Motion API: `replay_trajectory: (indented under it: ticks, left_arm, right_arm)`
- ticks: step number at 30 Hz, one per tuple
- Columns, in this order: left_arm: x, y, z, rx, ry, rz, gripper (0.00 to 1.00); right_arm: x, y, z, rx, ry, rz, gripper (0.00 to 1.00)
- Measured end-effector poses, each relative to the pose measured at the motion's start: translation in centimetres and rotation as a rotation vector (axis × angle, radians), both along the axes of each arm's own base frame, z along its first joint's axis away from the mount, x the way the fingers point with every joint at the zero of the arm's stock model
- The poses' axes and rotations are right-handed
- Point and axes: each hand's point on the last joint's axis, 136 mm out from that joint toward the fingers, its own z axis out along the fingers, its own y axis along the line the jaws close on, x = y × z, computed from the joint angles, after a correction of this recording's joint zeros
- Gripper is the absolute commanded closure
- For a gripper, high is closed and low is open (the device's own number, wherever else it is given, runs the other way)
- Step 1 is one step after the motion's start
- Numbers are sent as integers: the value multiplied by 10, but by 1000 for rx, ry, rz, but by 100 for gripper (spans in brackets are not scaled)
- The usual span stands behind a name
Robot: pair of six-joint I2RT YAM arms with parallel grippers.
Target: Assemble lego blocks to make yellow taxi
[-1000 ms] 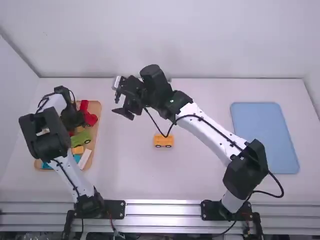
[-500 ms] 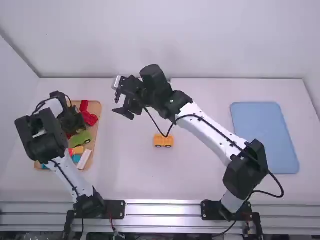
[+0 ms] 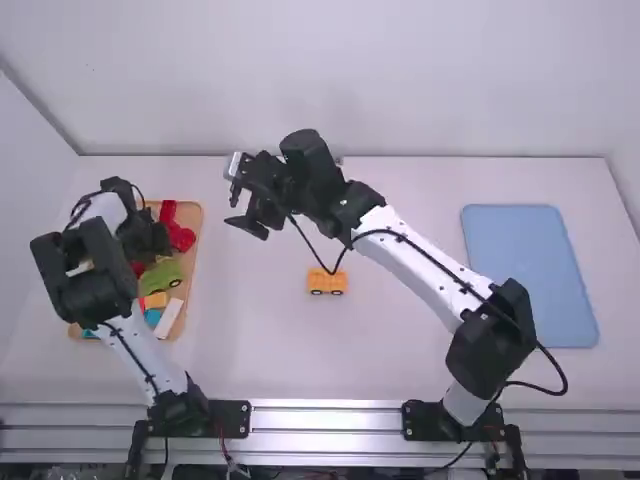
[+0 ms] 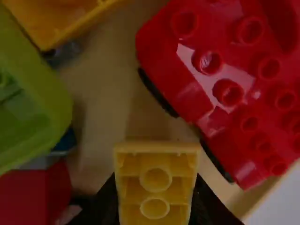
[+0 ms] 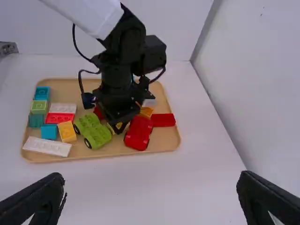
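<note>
Yellow block (image 4: pixel 155 180) sits grasped in the left gripper (image 3: pixel 158 242) over the tray (image 3: pixel 189 213). The right gripper (image 3: pixel 231 210) holds its fingers apart.

Wheeled block (image 3: pixel 327 283) right of loaded tray (image 3: pixel 198 222)

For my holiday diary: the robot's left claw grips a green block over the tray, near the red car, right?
Not quite: the left wrist view shows the left gripper gripping a yellow block, not green, over the tray, near the red car.
</note>
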Motion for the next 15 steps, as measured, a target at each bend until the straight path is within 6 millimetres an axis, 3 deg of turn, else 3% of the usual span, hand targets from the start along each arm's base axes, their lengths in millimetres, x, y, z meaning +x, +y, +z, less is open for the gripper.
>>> replay_trajectory:
  ticks: [2, 4, 5, 8, 9, 10, 12, 14, 15]
  left_arm:
    - [5, -2, 14, 10, -49, -8, 98]
    - [18, -9, 49, 29, -181, -55, 98]
    - [19, -11, 54, 31, -198, -61, 98]
    - [36, -49, 106, 39, -429, -213, 94]
    - [38, -54, 110, 37, -449, -232, 94]
    - [43, -86, 131, 10, -569, -350, 91]
    - [43, -127, 147, -49, -692, -499, 90]
    - [40, -151, 154, -90, -758, -583, 90]
    - [36, -178, 162, -141, -836, -678, 90]
  right_arm:
    - [2, -1, 0, -3, -3, -11, 2]
    - [8, -5, -1, -3, 9, -41, 2]
    - [9, -5, -1, -3, 9, -42, 2]
    - [23, -19, -1, 11, 56, -89, 2]
    - [25, -21, -2, 13, 65, -93, 2]
    - [31, -32, -4, 18, 102, -98, 2]
    - [37, -49, -6, 32, 161, -87, 2]
    - [39, -58, -6, 42, 191, -71, 2]
    - [38, -68, -5, 61, 217, -32, 2]
